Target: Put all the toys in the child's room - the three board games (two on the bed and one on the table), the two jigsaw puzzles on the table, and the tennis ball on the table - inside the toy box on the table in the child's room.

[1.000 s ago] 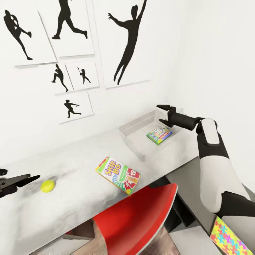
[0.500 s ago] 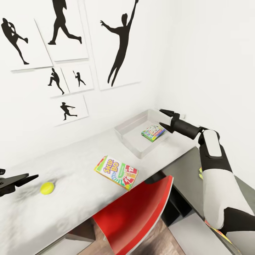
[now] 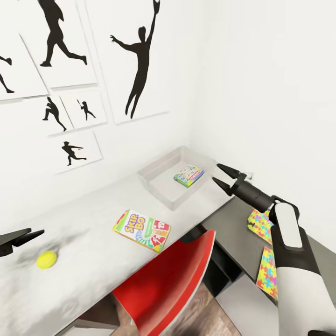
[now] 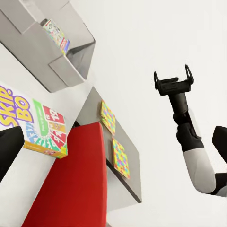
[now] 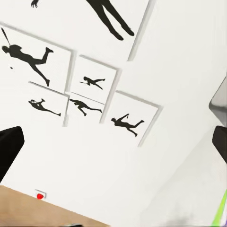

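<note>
The toy box (image 3: 158,191) (image 4: 61,71) stands at the table's (image 3: 93,224) far end against the wall, with a small greenish board game (image 3: 189,175) (image 4: 56,34) lying inside it. The Skip-Bo board game (image 3: 141,229) (image 4: 33,125) lies flat mid-table. Near the left end rests the tennis ball (image 3: 46,259). Two jigsaw puzzles (image 3: 260,224) (image 3: 268,279) (image 4: 108,117) lie on the lower dark wing. My right gripper (image 3: 216,172) (image 4: 173,80) hangs open and empty just right of the toy box. My left gripper (image 3: 28,234) is open and empty, above and left of the ball. The bed is out of view.
A red swivel chair (image 3: 172,280) (image 4: 71,189) is tucked against the table's front edge below the Skip-Bo box. Black silhouette prints (image 3: 140,60) (image 5: 127,120) cover the white wall behind the table. A small red wall button (image 5: 40,195) sits low on the wall.
The head view has swung right, bringing both puzzles into sight. My right gripper, still open, has drawn back from over the toy box to its right side. The toys have not moved.
</note>
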